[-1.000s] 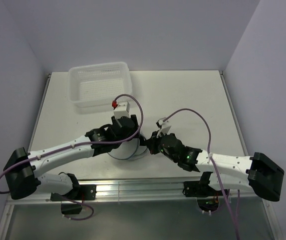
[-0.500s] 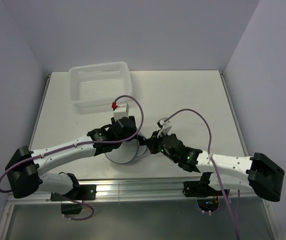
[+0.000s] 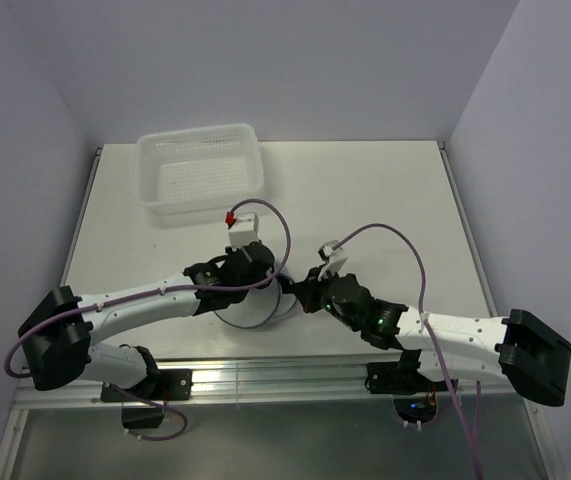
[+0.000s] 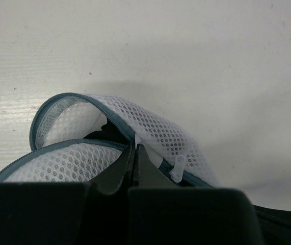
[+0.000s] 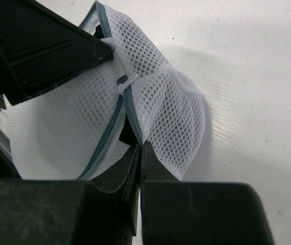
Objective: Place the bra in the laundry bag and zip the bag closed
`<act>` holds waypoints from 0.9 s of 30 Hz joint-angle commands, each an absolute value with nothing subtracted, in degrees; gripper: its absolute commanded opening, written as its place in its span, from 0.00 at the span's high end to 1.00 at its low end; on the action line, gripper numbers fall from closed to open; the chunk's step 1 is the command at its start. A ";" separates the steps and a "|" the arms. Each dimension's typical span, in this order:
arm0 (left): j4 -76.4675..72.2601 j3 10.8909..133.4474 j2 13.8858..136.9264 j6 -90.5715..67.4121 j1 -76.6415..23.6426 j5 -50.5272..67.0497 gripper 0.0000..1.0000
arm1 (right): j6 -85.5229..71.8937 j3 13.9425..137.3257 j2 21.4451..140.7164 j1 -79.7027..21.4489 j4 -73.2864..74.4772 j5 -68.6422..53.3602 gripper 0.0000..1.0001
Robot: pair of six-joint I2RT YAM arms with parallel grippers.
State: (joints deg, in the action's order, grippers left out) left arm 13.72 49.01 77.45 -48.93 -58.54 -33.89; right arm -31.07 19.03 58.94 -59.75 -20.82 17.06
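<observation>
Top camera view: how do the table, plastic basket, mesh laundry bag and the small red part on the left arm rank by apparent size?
1. table
2. plastic basket
3. mesh laundry bag, partly hidden by the arms
4. small red part

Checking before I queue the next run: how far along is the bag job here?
Done: dark fabric, apparently the bra, shows inside the laundry bag. In hand: the right tool pinches the bag's edge, and the left tool is shut on its rim beside the white pull tab. Left: the mouth gapes open, so the zipping is not yet done.
</observation>
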 commanded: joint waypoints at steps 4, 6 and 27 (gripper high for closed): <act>6.51 46.94 69.97 -49.39 -58.80 -33.32 1.00 | -32.43 19.50 56.61 -60.29 -18.38 17.23 0.91; 5.54 45.97 67.34 -50.01 -58.80 -31.48 1.00 | -31.21 21.35 55.29 -60.21 -13.57 16.26 0.74; 0.62 43.86 65.13 -46.94 -55.46 -23.47 1.00 | -20.74 39.65 64.33 -40.26 -9.83 -22.05 0.93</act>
State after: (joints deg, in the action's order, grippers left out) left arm 4.69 43.62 64.77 -48.66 -56.31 -26.11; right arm -22.68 38.87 63.33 -42.35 -4.05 -13.91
